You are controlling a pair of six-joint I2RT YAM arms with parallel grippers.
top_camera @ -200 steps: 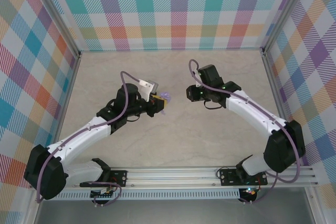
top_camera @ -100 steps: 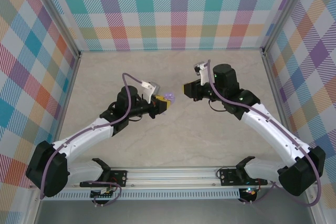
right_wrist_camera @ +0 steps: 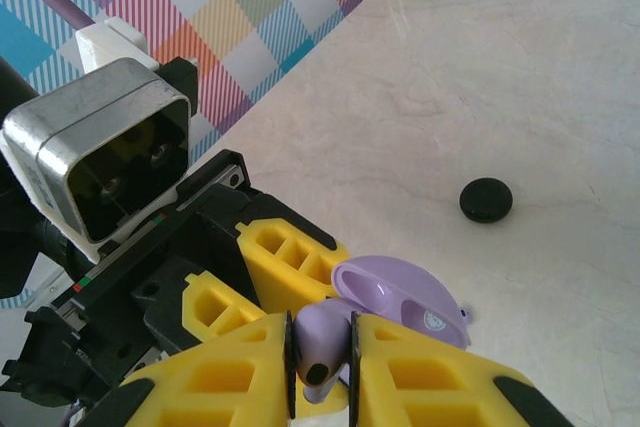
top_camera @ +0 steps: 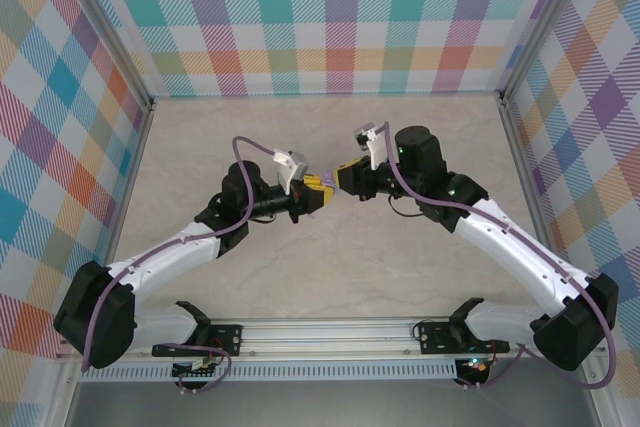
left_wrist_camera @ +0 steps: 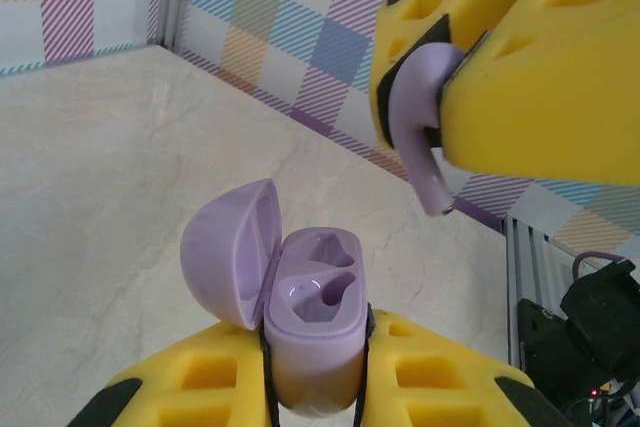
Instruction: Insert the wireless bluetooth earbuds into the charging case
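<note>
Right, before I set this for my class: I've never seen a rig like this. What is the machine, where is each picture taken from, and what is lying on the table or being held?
The machine is two robot arms bolted at the near edge of a table. The top picture looks down from above and behind them. The other two come from a camera on each wrist, so each shows that arm's own yellow fingers. The left gripper is shut on the charging case, which is lavender, with its lid open and both hollows looking empty. The right gripper is shut on a lavender earbud, near the case but not yet in it. A round black disc lies on the table.
</note>
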